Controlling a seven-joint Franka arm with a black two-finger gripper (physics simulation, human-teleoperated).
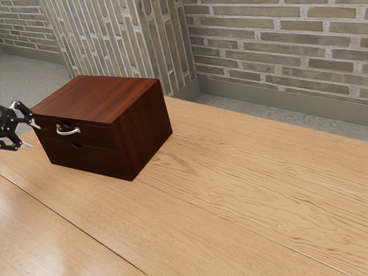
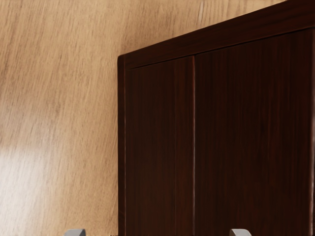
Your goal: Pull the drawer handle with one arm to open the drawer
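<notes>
The black two-finger gripper (image 1: 29, 134) hovers with its fingers spread, just beside the front of the dark red-brown wooden drawer box (image 1: 109, 109). On that front, the curved silver metal handle (image 1: 67, 130) looks rigid and slick, and is probably best clamped mid-bar.

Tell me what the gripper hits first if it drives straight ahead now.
Probably the cabinet's front face, near its edge, rather than the silver handle; depth is hard to judge.

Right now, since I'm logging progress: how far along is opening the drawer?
Done: nothing yet; the top drawer of the dark reddish-brown wooden cabinet sits flush, shut. In hand: the black two-finger gripper, open, hovers apart from the curved silver handle, facing it. Left: reach the handle, close on it, pull.
</notes>
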